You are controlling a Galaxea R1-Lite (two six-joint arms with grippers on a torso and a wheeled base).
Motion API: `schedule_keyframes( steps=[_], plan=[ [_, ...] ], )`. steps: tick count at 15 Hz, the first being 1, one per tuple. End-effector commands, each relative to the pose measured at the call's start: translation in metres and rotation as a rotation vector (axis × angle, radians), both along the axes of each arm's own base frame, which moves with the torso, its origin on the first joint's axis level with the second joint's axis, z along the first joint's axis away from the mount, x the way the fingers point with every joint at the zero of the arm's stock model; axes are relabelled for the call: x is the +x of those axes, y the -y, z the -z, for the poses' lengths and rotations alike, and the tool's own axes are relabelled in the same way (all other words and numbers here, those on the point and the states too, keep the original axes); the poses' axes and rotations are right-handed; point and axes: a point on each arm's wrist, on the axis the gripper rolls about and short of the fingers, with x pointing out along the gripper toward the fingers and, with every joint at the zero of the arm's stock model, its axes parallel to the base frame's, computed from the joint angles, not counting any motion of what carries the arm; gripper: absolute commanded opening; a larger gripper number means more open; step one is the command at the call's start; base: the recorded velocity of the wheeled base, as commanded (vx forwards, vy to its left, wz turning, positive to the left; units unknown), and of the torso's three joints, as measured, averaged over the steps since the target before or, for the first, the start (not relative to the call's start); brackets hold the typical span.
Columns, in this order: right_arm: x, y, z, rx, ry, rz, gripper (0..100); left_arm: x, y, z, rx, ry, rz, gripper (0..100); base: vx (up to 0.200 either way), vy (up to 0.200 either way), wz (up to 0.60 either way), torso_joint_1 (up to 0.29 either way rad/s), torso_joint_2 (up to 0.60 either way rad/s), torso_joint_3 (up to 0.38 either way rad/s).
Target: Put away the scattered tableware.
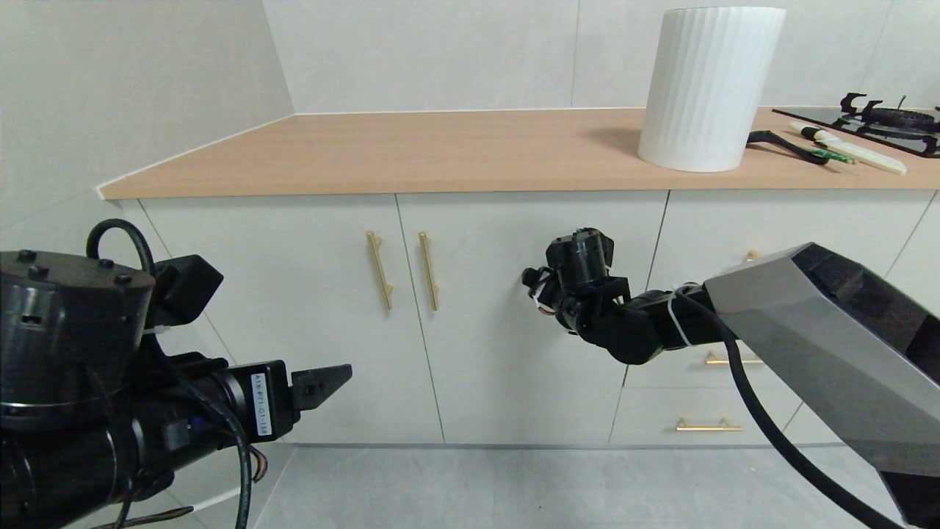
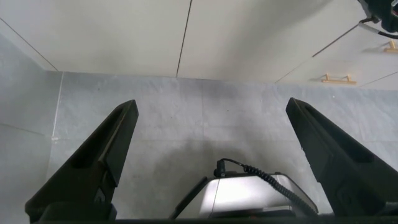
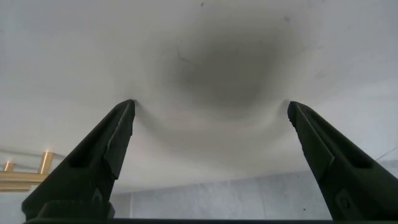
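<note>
On the wooden counter (image 1: 440, 150), at the far right, lie a black utensil (image 1: 789, 145) and a long white-handled utensil (image 1: 852, 149), beside a tall white ribbed container (image 1: 705, 88). My right gripper (image 1: 540, 288) is well below the counter, facing a pale cabinet door (image 1: 514, 353). In the right wrist view this gripper (image 3: 211, 106) is open, its fingertips (image 3: 127, 109) right at the door's surface with nothing between them. My left gripper (image 1: 323, 386) hangs low at the left. The left wrist view shows it (image 2: 211, 104) open and empty above the grey floor (image 2: 205, 118).
A gas hob (image 1: 888, 121) sits at the counter's far right end. Two vertical gold handles (image 1: 380, 270) (image 1: 429, 270) mark the double cabinet doors left of my right gripper. Drawers with gold handles (image 1: 709, 425) are under the right arm. Tiled walls close off the left and back.
</note>
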Motion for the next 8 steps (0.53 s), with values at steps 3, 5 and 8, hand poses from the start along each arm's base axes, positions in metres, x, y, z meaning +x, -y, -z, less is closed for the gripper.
schedule_keyframes(
  steps=[3, 5, 8],
  plan=[
    [-0.003, 0.003, -0.007, 0.006, 0.007, -0.001, 100, 0.0, 0.0, 0.0, 0.0, -0.001, 0.0, 100, 0.0, 0.0, 0.0, 0.0, 0.0, 0.0],
    [-0.022, 0.01, -0.019, 0.005, -0.018, -0.056, 100, 0.0, 0.0, 0.0, -0.001, 0.0, 0.0, 100, 0.0, 0.0, 0.0, 0.0, 0.0, 0.0],
    [-0.074, 0.038, -0.055, 0.055, -0.068, -0.291, 100, -0.002, -0.001, -0.002, -0.006, 0.009, 0.002, 100, 0.0, 0.0, 0.0, 0.0, 0.0, 0.0]
  ],
)
